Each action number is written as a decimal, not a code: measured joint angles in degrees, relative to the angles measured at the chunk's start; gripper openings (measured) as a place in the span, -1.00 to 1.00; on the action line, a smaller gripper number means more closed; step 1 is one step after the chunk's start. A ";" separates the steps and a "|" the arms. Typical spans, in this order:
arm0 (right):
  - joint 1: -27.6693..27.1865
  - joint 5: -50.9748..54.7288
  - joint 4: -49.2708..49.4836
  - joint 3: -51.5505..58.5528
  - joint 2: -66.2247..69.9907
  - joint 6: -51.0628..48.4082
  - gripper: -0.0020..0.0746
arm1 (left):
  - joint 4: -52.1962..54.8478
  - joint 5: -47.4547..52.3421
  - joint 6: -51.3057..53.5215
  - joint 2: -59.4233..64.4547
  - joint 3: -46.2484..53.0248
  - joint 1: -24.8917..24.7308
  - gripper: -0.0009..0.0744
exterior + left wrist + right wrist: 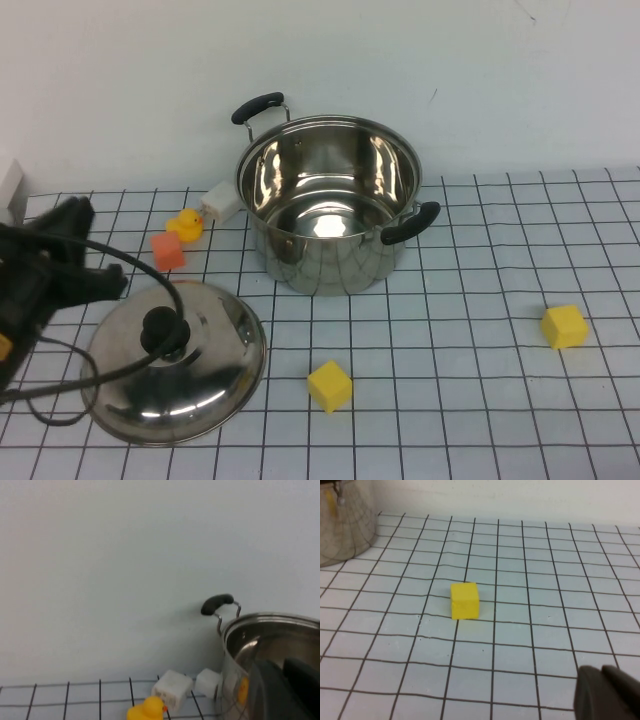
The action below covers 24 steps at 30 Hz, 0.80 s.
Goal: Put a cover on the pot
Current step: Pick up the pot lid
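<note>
The shiny steel pot (327,205) with two black handles stands open and empty at the middle back of the table. The domed steel lid (175,360) with a black knob (163,325) lies on the table at front left, apart from the pot. My left gripper (112,283) hovers just left of the lid, above its rim, shut and empty. In the left wrist view its fingers (270,692) show in front of the pot (272,645). My right gripper (607,692) is shut and empty, well above the table near a yellow cube (465,600); it is out of the high view.
A yellow rubber duck (186,224), an orange cube (168,250) and a white block (223,204) lie left of the pot. One yellow cube (329,386) lies in front of the pot, another (564,326) at the right. A black cable crosses the lid.
</note>
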 joint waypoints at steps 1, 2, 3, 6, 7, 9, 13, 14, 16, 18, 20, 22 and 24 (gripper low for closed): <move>0.00 0.00 0.00 0.00 0.00 0.00 -0.92 | 0.00 -1.72 0.14 2.71 -0.12 0.00 -0.85; 0.00 0.00 0.00 0.00 0.00 0.00 -0.92 | 0.00 -3.08 0.14 5.25 -0.24 0.00 -0.75; 0.00 0.00 0.00 0.00 0.00 0.00 -0.92 | 0.00 -4.20 0.14 7.64 -0.33 0.00 -0.62; 0.00 0.00 0.00 0.00 0.00 0.00 -0.92 | 0.82 -6.70 0.14 13.88 -0.33 0.00 -0.17; 0.00 0.00 0.00 0.00 0.00 0.00 -0.92 | 1.43 -7.56 0.14 15.66 -0.33 0.00 0.02; 0.00 0.00 0.00 0.00 0.00 0.00 -0.92 | 3.48 -10.18 0.14 20.14 -0.60 0.00 0.35; 0.00 0.00 0.00 0.00 0.00 0.00 -0.92 | 6.46 -11.81 0.14 28.43 -3.59 0.00 0.62; 0.00 0.00 0.00 0.00 0.00 0.00 -0.92 | 6.56 -11.81 0.14 29.92 -4.29 0.00 0.63; 0.00 0.00 0.00 0.00 0.00 0.00 -0.92 | 6.48 -11.81 0.14 33.21 -5.74 0.00 0.65; 0.00 0.00 0.00 0.00 0.00 0.00 -0.92 | 6.34 -11.81 0.14 35.55 -6.41 0.00 0.66; 0.00 0.00 0.00 0.00 0.00 0.00 -0.92 | 6.34 -11.95 0.14 37.37 -6.64 0.00 0.66; 0.00 0.00 0.00 0.00 0.00 0.00 -0.92 | 6.46 -11.95 0.14 38.61 -6.64 0.00 0.62; 0.00 0.00 0.00 0.00 0.00 0.00 -0.92 | 7.13 -11.70 0.03 39.26 -6.64 0.00 0.53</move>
